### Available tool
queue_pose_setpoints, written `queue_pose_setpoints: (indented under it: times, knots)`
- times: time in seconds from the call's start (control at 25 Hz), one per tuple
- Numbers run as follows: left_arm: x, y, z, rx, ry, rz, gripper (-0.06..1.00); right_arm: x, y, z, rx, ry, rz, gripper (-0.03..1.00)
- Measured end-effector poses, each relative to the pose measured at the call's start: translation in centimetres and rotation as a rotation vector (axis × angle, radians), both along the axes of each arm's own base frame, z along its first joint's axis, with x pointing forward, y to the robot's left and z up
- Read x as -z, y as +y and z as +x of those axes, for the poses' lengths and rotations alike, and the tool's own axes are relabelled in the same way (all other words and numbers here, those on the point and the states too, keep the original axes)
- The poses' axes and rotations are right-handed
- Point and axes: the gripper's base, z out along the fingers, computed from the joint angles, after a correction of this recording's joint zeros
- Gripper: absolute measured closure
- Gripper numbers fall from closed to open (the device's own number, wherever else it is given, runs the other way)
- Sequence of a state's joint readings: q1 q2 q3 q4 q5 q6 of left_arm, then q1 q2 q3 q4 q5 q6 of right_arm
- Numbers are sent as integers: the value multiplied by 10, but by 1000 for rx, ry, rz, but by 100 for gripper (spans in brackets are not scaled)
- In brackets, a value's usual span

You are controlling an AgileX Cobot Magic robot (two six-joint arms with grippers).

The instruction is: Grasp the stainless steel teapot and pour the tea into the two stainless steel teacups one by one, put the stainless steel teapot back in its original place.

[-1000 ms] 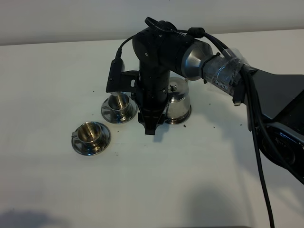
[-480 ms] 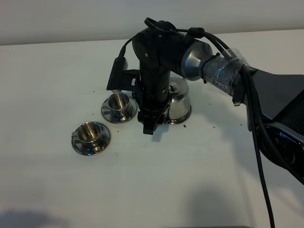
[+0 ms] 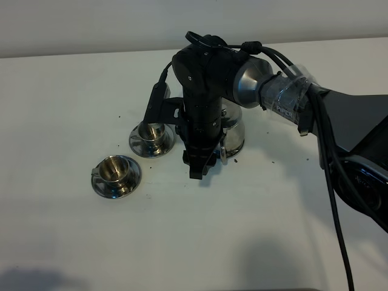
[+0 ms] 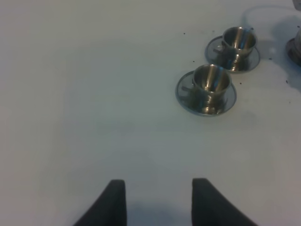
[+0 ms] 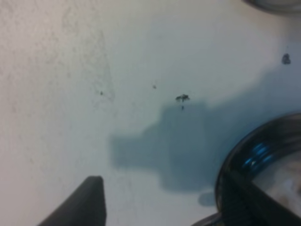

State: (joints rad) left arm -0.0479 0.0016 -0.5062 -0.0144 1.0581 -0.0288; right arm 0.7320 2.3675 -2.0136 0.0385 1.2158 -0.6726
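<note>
The stainless steel teapot (image 3: 235, 136) stands at mid-table, mostly hidden behind my right arm; its loop handle (image 3: 223, 151) shows beside the wrist. My right gripper (image 3: 199, 170) points down at the table just left of and in front of the teapot, open, with bare table between its fingers (image 5: 82, 202). A curved shiny edge of the teapot (image 5: 263, 169) lies by the other finger. The two stainless steel teacups (image 3: 151, 137) (image 3: 115, 174) sit on saucers left of the arm. In the left wrist view both teacups (image 4: 210, 86) (image 4: 237, 44) are far from my open left gripper (image 4: 159, 202). The original place is hidden.
Small dark specks (image 5: 182, 98) lie scattered on the white table (image 3: 73, 109) around the teapot. The right arm's black cable (image 3: 332, 182) hangs over the table's right side. A saucer's edge (image 5: 273, 4) shows in the right wrist view.
My right gripper has shifted slightly right and toward the front, closer to the teapot's handle, covering more of the teapot and its lid. Its jaws stay open. The cups have not moved.
</note>
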Motion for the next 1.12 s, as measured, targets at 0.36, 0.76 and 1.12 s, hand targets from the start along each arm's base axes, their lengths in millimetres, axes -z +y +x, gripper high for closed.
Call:
queue_pose_setpoints:
  times: [0.36, 0.76, 1.12]
  knots:
    - [0, 0, 0, 1, 0, 1, 58, -2, -2, -2, 28, 0, -5, 45]
    - [0, 0, 0, 1, 0, 1, 58, 1, -12, -10, 44, 25, -47, 45]
    - [0, 0, 0, 1, 0, 1, 58, -7, -14, -17, 76, 31, -37, 45]
